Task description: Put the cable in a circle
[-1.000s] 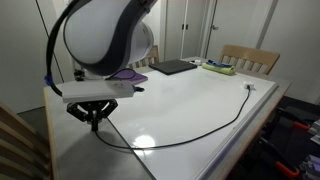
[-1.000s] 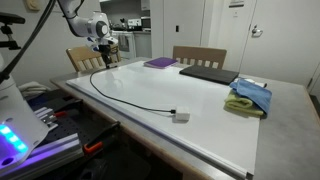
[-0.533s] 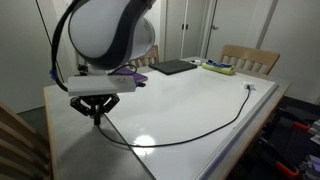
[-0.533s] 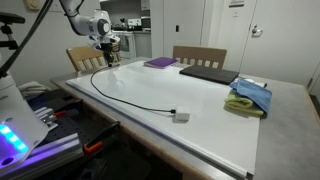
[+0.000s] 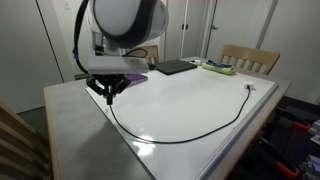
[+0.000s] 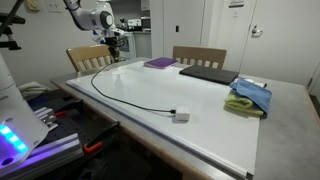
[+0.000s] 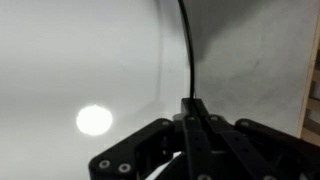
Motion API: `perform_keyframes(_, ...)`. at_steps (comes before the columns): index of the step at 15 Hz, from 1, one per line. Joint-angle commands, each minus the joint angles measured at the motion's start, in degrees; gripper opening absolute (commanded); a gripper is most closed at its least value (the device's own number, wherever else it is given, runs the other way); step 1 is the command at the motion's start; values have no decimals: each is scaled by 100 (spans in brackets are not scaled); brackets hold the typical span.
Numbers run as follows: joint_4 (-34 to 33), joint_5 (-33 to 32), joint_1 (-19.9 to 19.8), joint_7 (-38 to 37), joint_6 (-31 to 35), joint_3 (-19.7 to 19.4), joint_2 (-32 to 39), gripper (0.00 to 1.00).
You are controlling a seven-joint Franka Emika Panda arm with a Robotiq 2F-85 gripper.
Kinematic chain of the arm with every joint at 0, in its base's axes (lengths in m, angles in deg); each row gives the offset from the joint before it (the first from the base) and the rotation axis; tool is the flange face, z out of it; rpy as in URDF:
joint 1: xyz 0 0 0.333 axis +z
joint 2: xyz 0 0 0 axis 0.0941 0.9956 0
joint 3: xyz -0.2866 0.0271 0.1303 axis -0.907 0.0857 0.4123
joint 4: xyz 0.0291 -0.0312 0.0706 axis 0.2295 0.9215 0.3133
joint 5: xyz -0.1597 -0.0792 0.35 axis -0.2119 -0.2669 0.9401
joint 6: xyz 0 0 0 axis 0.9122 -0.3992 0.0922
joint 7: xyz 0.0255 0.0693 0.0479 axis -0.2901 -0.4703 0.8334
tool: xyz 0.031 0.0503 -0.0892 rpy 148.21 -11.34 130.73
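Visibly pinched, cable (image 7: 186, 50) end between closed fingers (image 7: 200, 135), rest trailing across table (image 5: 200, 95).

We look over a white tabletop (image 5: 200, 100) set into a grey table (image 5: 70, 115) that spreads out below the fingers (image 5: 108, 92). Far across it from the fingers, a wooden chair (image 5: 250, 58) stands before white doors (image 5: 190, 25). In an exterior view, one wooden chair (image 6: 85, 58) stands just below the fingers and another (image 6: 198, 55) well beyond them, against a pale wall (image 6: 280, 45). In the wrist view, a round bright reflection (image 7: 95, 120) lies on the tabletop beside the fingers.
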State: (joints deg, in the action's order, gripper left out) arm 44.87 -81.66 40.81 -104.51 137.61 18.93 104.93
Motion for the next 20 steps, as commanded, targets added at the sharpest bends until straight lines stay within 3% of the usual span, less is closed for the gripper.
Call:
perform_keyframes(1, 873, -215, -6, -266, 423, -186, -608, 1)
perform_keyframes(6, 1647, -511, 89, -897, 995, -657, -1045, 1)
perform_keyframes(10, 2313, -955, 341, -1574, 1863, -1303, -1304, 1)
perform_keyframes(12, 2642, -1120, 659, -1949, 2256, -1833, -1392, 1)
perform_keyframes(15, 3069, -1328, 1452, -2422, 3021, -2878, -1412, 1)
perform_keyframes(16, 2659, -1119, 995, -2117, 2662, -2374, -1212, 4)
perform_keyframes(18, 2845, -1193, 1317, -2293, 2921, -2761, -1221, 4)
perform_keyframes(20, 2873, -1193, 1398, -2336, 2940, -2808, -1221, 4)
